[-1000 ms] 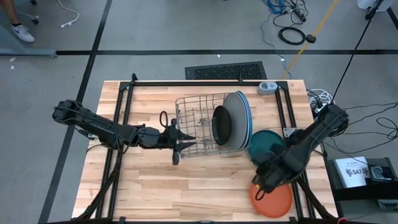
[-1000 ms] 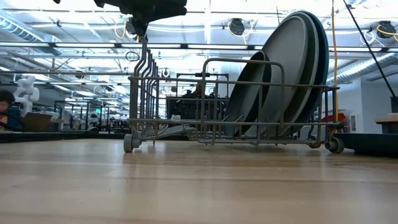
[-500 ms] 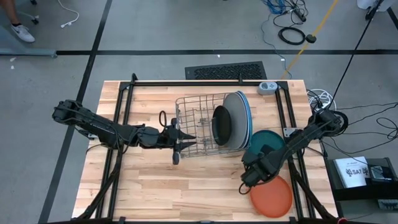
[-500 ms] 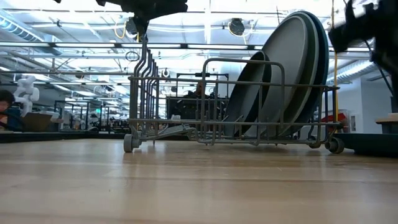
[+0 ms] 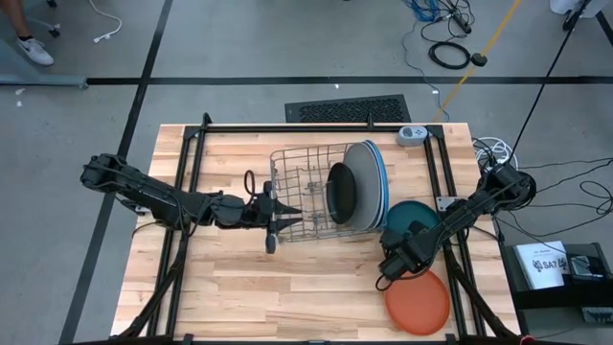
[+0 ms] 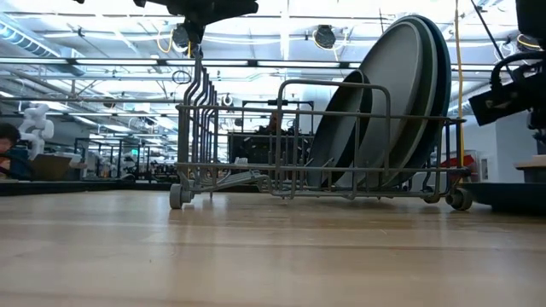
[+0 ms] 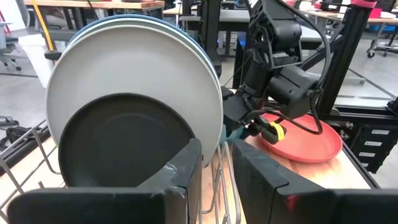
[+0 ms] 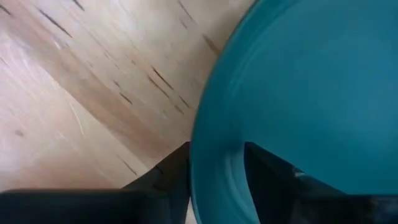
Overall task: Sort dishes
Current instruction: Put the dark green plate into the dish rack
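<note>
On the table [image 5: 239,287], the wire rack [image 5: 306,196] holds the grey plate [image 7: 134,74], two blue plates behind it and the black plate [image 7: 124,143] upright. The left gripper [image 5: 278,218] has its fingers slightly parted above the rack, holding nothing. The right gripper [image 5: 395,268] straddles the teal plate's [image 8: 298,93] rim, fingers parted either side. The orange plate [image 5: 419,302] lies flat nearby.

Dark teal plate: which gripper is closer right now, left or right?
Right. The right gripper is at the dark teal plate, its fingers straddling the rim in the right wrist view. The left gripper is across the table, at the far end of the dish rack.
</note>
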